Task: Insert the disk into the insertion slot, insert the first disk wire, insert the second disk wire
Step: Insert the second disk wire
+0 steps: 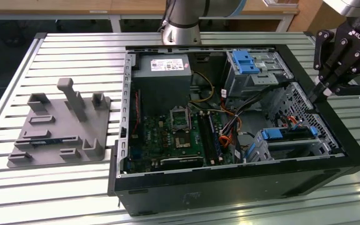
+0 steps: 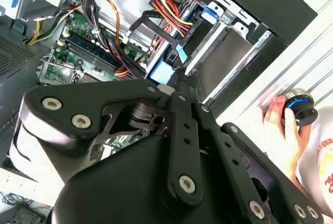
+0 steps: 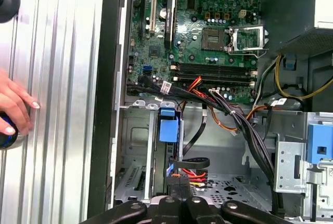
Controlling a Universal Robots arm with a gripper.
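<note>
item: gripper [image 1: 322,95] above the case's edge, on the exterior view's right.
i see jaws pressed together, holding nothing; disk [image 1: 288,133] seated in insertion slot [image 1: 314,146] just below.

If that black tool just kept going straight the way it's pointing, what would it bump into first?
Probably the insertion slot near the case's edge. The tool points down toward it, with the blue-framed disk and the red wiring beside it lying just ahead in the first wrist view. Depth is unclear, so which comes first is uncertain.
</note>
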